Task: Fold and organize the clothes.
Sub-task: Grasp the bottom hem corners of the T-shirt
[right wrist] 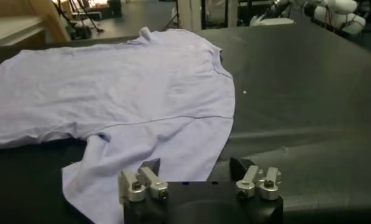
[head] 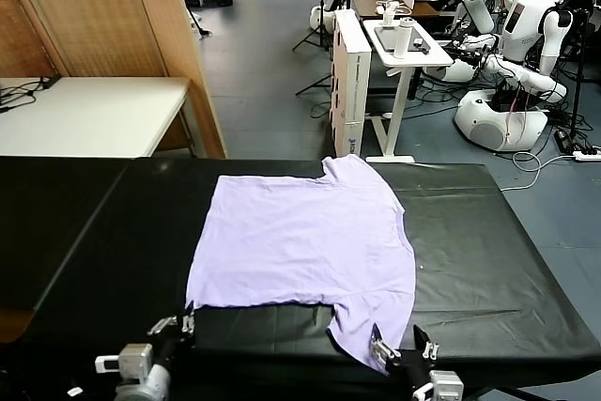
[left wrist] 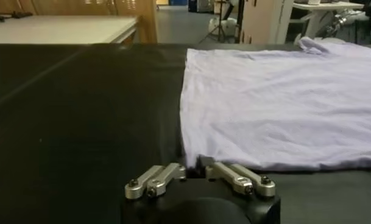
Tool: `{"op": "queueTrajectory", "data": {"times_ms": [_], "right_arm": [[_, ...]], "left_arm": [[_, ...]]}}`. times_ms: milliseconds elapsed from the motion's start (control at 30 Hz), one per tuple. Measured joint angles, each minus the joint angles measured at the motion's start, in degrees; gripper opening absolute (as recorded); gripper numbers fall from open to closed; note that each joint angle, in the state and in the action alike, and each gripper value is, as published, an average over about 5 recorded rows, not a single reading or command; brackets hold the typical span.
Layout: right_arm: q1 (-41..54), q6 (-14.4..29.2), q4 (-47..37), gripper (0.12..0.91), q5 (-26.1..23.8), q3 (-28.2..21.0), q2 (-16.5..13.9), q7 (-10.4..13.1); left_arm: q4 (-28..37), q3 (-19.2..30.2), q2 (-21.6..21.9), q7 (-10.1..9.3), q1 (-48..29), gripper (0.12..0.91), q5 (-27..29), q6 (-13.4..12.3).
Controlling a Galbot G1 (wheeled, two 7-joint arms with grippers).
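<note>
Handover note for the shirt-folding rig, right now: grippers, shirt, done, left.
Left gripper: shut at the T-shirt's near corner; a grip isn't confirmable.
Right gripper: jaws apart, astride the near sleeve edge.
T-shirt: spread flat on the black table, one sleeve toward the robot, the other at the far edge.
Done: laid out, no folds.
Left: all folding and tidying.

My left gripper (left wrist: pixel 193 168) and right gripper (right wrist: pixel 197 171) look alike: black housings, short silver metal linkage arms fixed with dark round screws, and black-tipped jaws.
</note>
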Motion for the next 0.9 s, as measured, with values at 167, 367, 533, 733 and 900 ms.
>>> {"op": "queueTrajectory", "data": {"times_ms": [167, 367, 533, 733, 900], "right_arm": [[-0.5, -0.1, 0.5, 0.164, 0.0, -0.1, 0.1, 0.0], [-1.6, -0.3, 1.9, 0.141, 0.0, -0.2, 0.0, 0.3], [-3.4, -2.4, 4.4, 0.141, 0.3, -0.5, -0.5, 1.3], [-6.7, -6.7, 8.7, 0.141, 2.3, -0.8, -1.2, 3.3], [-8.5, -8.3, 11.9, 0.141, 4.8, -0.7, -1.6, 4.2]], "left_arm": [[0.0, 0.2, 0.0, 0.35, 0.2, 0.169, 0.3, 0.4], [-0.3, 0.2, 0.0, 0.51, 0.3, 0.154, 0.3, 0.7], [-1.0, 0.2, 0.2, 0.9, 1.0, 0.154, 0.3, 2.0], [-2.6, 0.0, 0.5, 1.37, 2.5, 0.154, 2.3, 4.4], [-5.1, -0.7, 0.8, 1.56, 4.4, 0.154, 5.0, 7.2]]}}
